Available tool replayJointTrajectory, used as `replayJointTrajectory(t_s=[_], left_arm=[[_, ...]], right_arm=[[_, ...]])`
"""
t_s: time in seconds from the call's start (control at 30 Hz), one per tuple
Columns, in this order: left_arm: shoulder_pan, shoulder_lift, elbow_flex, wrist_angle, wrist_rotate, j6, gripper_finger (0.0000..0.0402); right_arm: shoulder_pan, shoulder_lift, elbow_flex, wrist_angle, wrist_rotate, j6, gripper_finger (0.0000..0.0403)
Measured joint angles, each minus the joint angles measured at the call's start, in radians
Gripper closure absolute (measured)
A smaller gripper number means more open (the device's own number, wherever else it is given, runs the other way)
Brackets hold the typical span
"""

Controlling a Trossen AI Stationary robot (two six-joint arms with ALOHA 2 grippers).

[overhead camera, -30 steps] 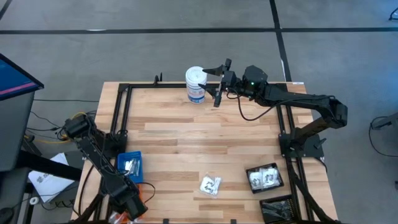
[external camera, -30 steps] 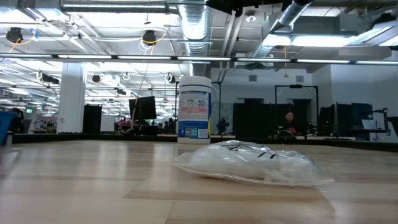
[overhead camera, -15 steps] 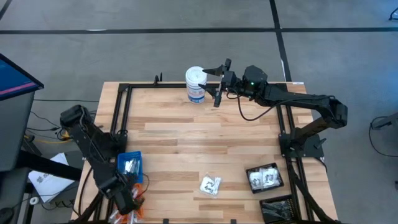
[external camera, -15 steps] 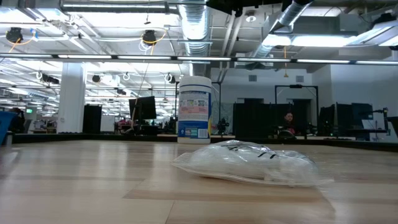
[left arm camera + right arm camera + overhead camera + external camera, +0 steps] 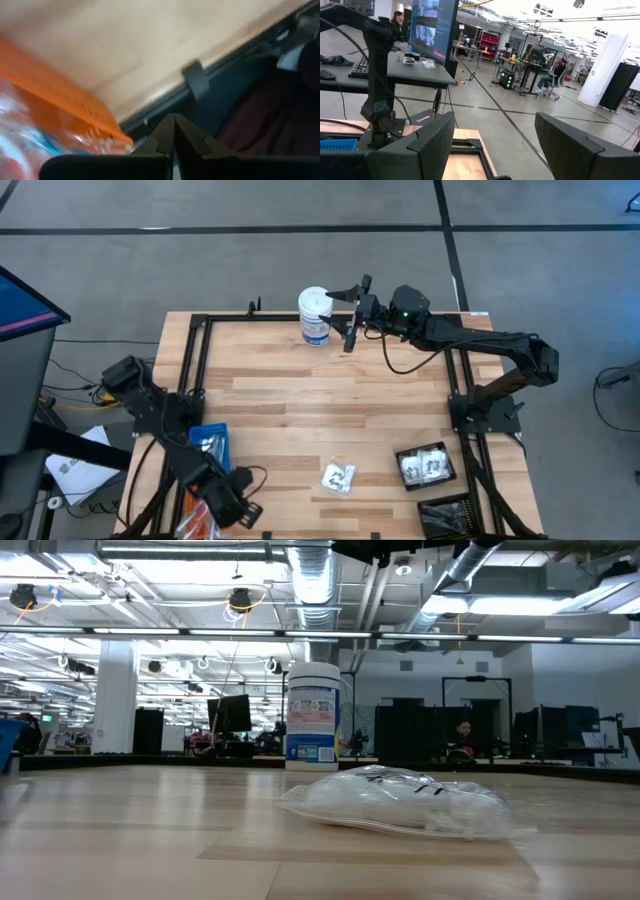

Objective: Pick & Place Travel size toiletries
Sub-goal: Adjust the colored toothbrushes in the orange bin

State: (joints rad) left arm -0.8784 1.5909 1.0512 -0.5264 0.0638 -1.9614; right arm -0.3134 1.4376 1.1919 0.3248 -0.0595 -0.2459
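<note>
My left gripper [image 5: 243,513], jaws clenched empty, hangs lower left by the orange bin [image 5: 60,95]; next, reach the clear packet [image 5: 338,477]. Right jaws released.

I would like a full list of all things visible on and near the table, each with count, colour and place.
Canister: one, white with blue label, upright at the far edge of the table.
Clear packet: one, clear with white contents, on the bare wood near the front edge.
Blue bin: one, front left, holding packets.
Orange bin: one, at the front left corner, under the left gripper.
Black bins: two, front right; the nearer to the centre holds clear packets.
Table: one, light wood with a black frame.
Left gripper: dark, shut, at the front left edge.
Right gripper: dark, open, beside the canister.
</note>
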Motion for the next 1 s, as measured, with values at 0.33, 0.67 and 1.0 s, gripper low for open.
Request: replayJointTrajectory(t_s=[0.33, 0.67, 1.0], left_arm=[[-0.077, 0.079, 0.0, 0.131, 0.102, -0.17, 0.0402], [-0.134, 0.079, 0.0, 0.128, 0.21, -0.323, 0.0401], [-0.04, 0.046, 0.001, 0.034, -0.073, -0.049, 0.0402]], right_arm=[[0.0, 0.0, 0.0, -0.002, 0.0, 0.0, 0.0132], [0.0, 0.0, 0.0, -0.002, 0.0, 0.0, 0.0132], [0.0, 0.0, 0.0, 0.004, 0.0, 0.0, 0.0132]])
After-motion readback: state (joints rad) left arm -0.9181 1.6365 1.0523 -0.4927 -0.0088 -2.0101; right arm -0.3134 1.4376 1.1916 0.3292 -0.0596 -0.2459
